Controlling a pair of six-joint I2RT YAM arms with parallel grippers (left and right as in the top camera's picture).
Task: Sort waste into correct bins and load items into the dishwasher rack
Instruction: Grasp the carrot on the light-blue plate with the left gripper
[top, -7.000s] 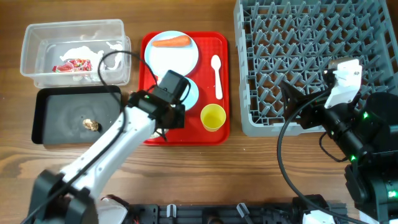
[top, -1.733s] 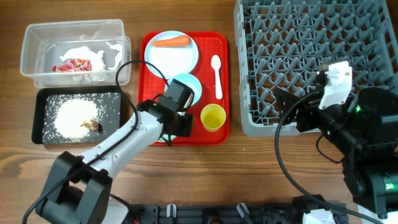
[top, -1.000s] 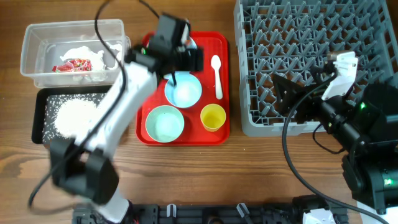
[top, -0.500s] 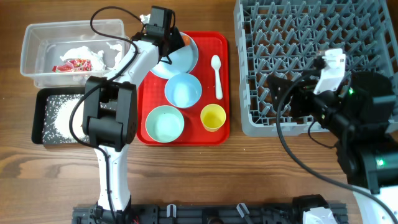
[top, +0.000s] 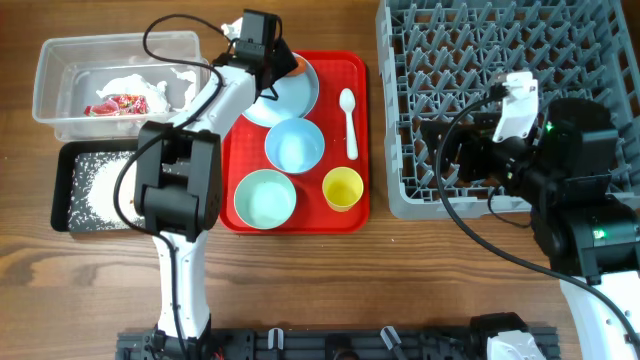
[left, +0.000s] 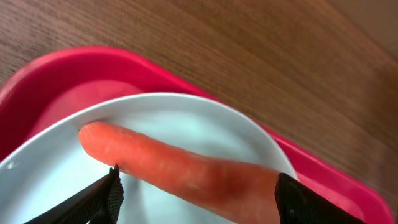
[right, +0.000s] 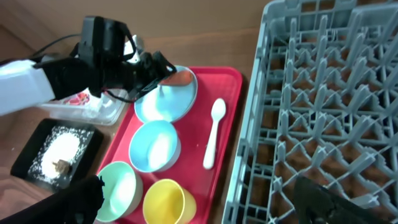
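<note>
Carrot (left: 186, 169) lies on the pale blue plate (left: 186, 127), long axis crosswise between spread fingers (left: 102, 200) of the left tool (left: 198, 177); right tool (right: 198, 183) likewise apart.

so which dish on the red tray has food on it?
The pale blue plate: it alone carries the orange carrot. The blue bowl, green bowl and yellow cup look empty.

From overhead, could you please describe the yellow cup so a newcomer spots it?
Find the red tray left of the big grey rack. The yellow cup stands in its bottom right corner, beside the pale green bowl. It is the only yellow thing, smaller than either bowl.
</note>
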